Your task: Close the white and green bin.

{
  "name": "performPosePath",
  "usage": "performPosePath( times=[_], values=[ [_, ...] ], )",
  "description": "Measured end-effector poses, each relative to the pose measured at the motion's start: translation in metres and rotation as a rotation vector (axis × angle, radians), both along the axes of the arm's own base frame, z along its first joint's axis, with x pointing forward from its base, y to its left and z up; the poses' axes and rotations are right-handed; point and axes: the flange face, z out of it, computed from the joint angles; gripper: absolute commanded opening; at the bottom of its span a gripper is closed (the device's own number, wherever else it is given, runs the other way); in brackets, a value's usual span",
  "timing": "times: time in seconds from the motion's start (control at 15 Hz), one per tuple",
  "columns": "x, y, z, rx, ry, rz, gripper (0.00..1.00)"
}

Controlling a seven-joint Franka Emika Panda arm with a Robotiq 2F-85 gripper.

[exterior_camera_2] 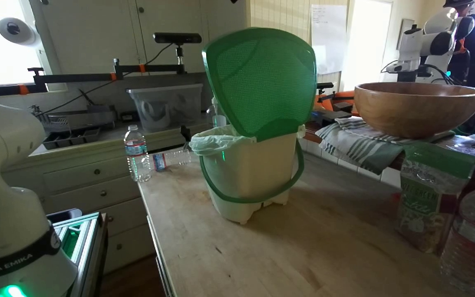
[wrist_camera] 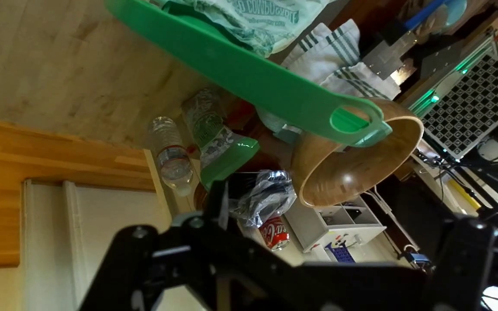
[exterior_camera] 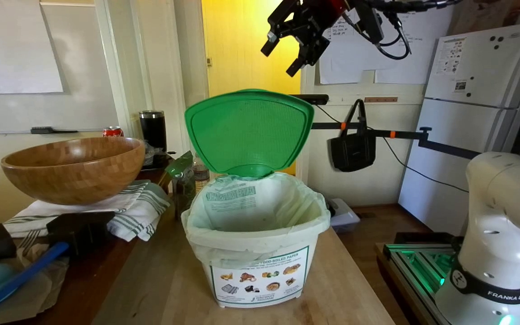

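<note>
On the desk (exterior_camera: pixel 151 284), right up front, sits the white and green compost bin (exterior_camera: pixel 264 275), lid (exterior_camera: pixel 251 131) standing upright at the back, so it's not closed yet. In an exterior view the claw (exterior_camera: pixel 280 59) hangs above and clear of the lid, spread apart, pinching nothing. Imo you'd want to get behind the lid's top edge, nudge it toward the front, follow it down, then press lightly. Go easy: the bin looks light and could slide, and the liner (exterior_camera: pixel 282 194) might snag.

Head count, roughly near to far: one bin, one lid, three water bottles (exterior_camera_2: pixel 137 159), one wooden salad bowl (exterior_camera: pixel 75 185), one Coca-Cola can (wrist_camera: pixel 275 233), one black tote bag (exterior_camera: pixel 355 151), one white fridge (exterior_camera: pixel 472 117).
</note>
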Motion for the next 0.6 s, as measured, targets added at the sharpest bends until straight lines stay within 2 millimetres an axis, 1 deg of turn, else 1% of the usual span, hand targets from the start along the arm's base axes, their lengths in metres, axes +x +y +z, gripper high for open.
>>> performPosePath(
  times=[0.13,0.6],
  values=[
    [0.001,-0.001,-0.006,0.014,0.01,-0.016,1.0],
    [0.017,-0.02,-0.032,0.153,0.051,-0.205,1.0]
  ],
)
